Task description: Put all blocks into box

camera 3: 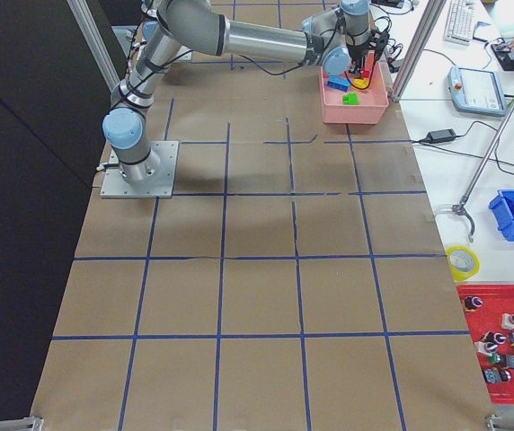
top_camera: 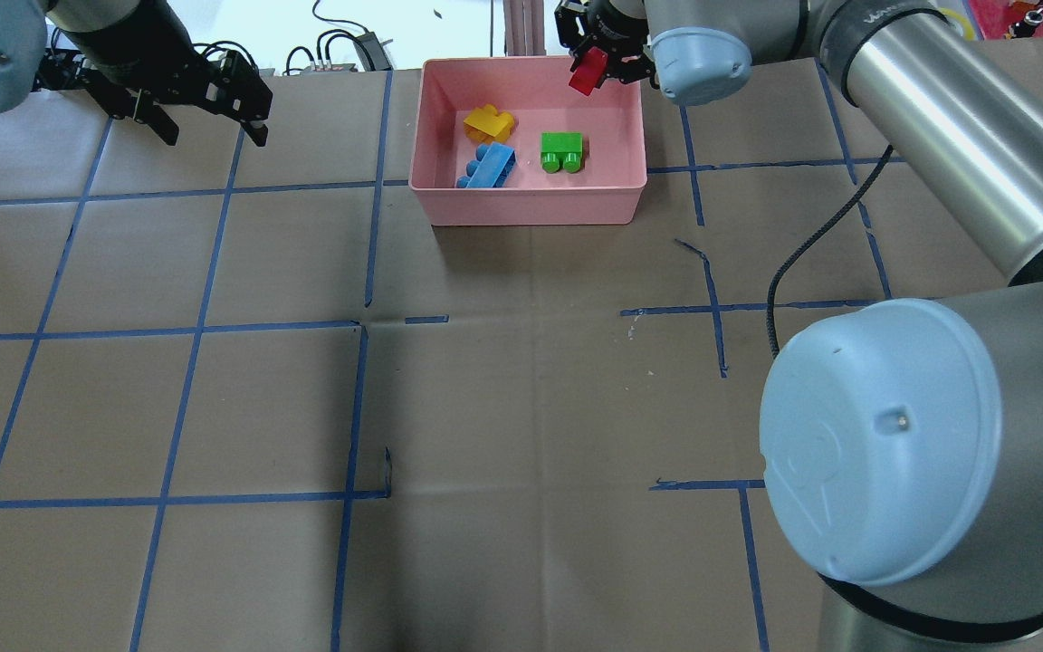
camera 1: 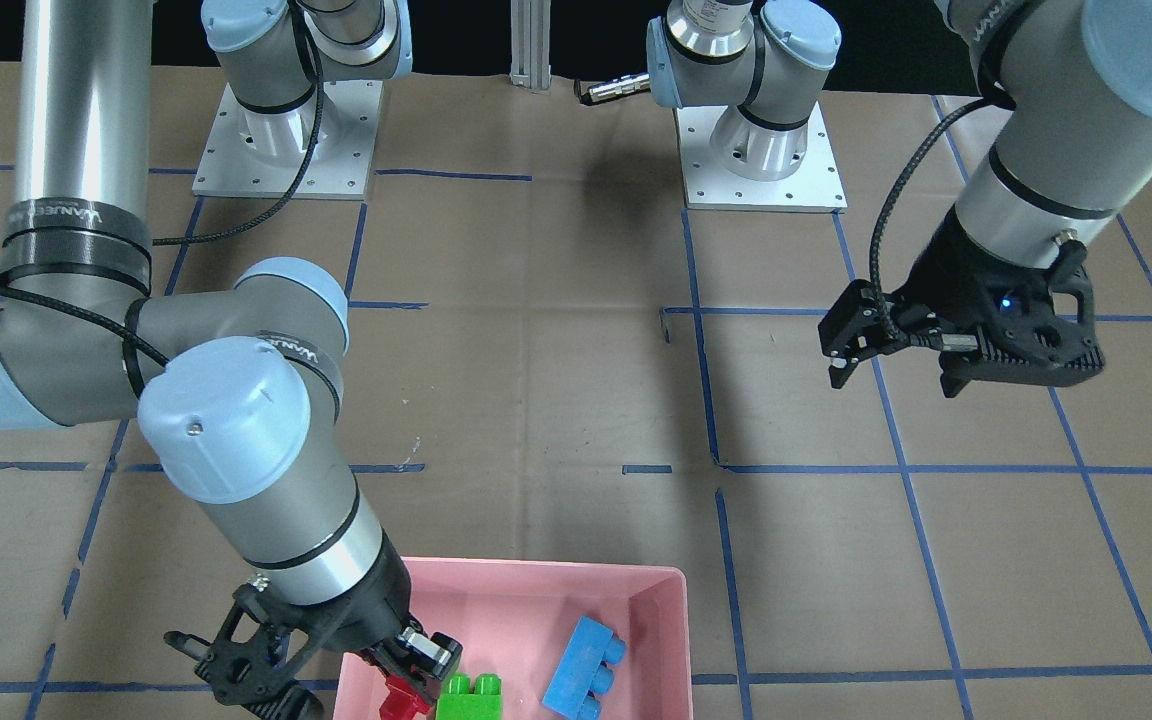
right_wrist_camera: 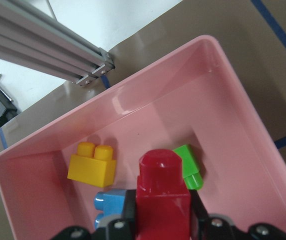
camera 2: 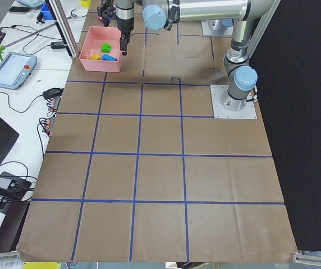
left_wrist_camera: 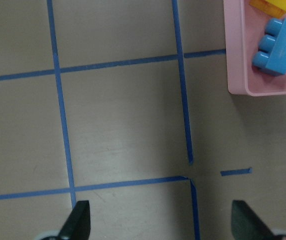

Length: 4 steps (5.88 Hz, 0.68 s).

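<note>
The pink box (top_camera: 531,210) stands at the table's far middle edge. In it lie the yellow brick (top_camera: 488,122), the light-blue brick (top_camera: 488,167) and the green brick (top_camera: 561,150). My right gripper (top_camera: 589,68) is shut on the red brick (top_camera: 586,72) and holds it above the box's far right corner. The right wrist view shows the red brick (right_wrist_camera: 163,200) upright between the jaws, over the box floor (right_wrist_camera: 148,125). My left gripper (top_camera: 214,136) hangs open and empty left of the box, above bare paper; its fingertips (left_wrist_camera: 78,220) show in the left wrist view.
An aluminium post (top_camera: 521,27) rises just behind the box. Both arm bases (camera 1: 286,150) (camera 1: 761,150) sit on plates at the robot's side. Brown paper with a blue tape grid (top_camera: 358,326) covers the table. A side table (camera 2: 14,61) holds devices and cables.
</note>
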Motion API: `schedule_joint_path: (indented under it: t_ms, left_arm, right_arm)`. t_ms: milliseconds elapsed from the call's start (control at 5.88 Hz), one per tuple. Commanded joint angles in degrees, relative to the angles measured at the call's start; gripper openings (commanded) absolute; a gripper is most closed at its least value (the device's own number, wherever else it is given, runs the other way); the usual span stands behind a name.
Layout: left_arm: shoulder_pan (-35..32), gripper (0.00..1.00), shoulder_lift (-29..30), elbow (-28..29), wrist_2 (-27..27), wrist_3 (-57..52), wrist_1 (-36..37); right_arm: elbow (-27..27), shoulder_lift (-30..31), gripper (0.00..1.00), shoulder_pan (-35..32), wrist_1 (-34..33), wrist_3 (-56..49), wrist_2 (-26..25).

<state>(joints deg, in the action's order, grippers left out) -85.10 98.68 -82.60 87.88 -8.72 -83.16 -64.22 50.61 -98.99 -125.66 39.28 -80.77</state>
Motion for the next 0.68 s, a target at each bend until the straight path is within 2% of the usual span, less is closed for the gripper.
schedule_joint_path:
  t_ms: [0, 170, 511]
  left_arm:
    - [-2.35, 0.99, -3.75, -1.6, -1.57, 2.83, -1.65]
    - [-2.35, 0.99, -4.37, -1.51, -1.49, 2.48, -2.62]
    - [-2.35, 0.99, -5.95, -2.39, -1.31, 1.87, -3.41]
  right_arm:
    - [0.94, -1.22, 0.36, -1.11, -0.11, 0.44, 0.0]
    - [0.33, -1.04, 0.99, -1.11, -0.89, 0.36, -0.26]
    - [-0.2, -0.35, 1.0, -1.03, -0.72, 0.36, -0.18]
